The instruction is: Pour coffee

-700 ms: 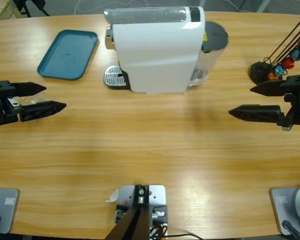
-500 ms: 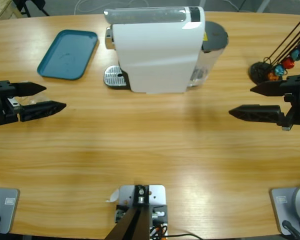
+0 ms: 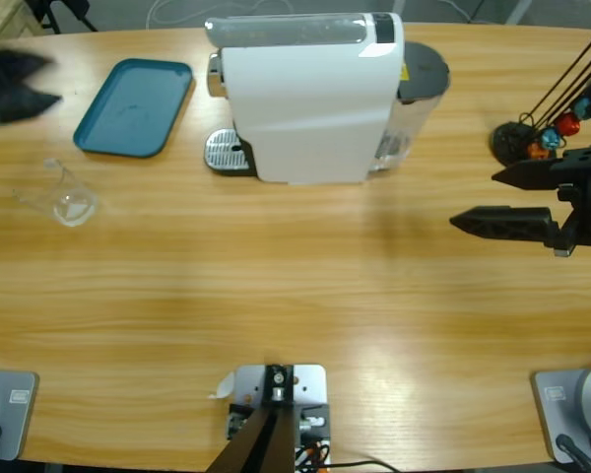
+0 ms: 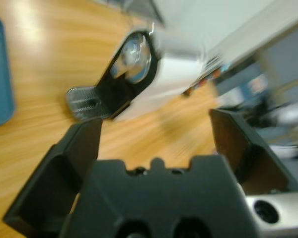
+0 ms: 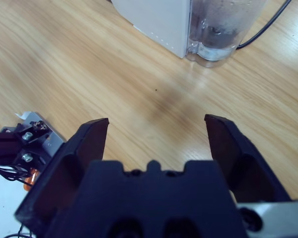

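Clear glass alone at the left

Wood table carries the empty-looking glass, near the teal tray; I cannot make out coffee. My left gripper and right gripper both gape wide, holding nothing. White coffee machine stands far-centre.

A teal tray lies left of the white coffee machine (capsule stand far right).

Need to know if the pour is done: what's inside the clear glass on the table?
The glass looks clear and empty; no tan-brown coffee shows inside. Only wood grain of the table shows through it.
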Controlling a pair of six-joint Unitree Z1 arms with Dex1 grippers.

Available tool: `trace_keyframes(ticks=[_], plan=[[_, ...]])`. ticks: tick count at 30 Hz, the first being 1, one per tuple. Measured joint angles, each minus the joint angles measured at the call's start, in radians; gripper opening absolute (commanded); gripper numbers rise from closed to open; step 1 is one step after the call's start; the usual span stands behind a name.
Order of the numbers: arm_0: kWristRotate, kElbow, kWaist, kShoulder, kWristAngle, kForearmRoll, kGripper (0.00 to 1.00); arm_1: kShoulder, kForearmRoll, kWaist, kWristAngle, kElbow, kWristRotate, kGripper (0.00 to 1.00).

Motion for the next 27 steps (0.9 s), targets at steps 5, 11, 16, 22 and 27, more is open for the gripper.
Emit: trace_keyframes(ticks=[5, 11, 16, 22, 27], plan=[[-0.224, -0.015, 0.05, 0.112, -0.105, -0.177, 0.89, 0.0, 0.0, 0.0, 0.0, 0.0, 0.0, 0.835], [-0.294, -0.032, 0.054, 0.276, -0.177, -0.276, 0.89, 0.0, 0.0, 0.0, 0.0, 0.0, 0.0, 0.833], [-0.305, -0.115, 0.054, 0.354, -0.224, -0.307, 0.89, 0.001, -0.002, 0.0, 0.0, 0.0, 0.0, 0.798], [-0.306, -0.212, 0.04, 0.43, -0.258, -0.311, 0.885, 0.001, -0.003, 0.0, 0.0, 0.0, 0.0, 0.798], [-0.312, -0.219, 0.006, 0.472, -0.267, -0.311, 0.885, 0.001, -0.004, 0.0, 0.0, 0.0, 0.0, 0.8]])
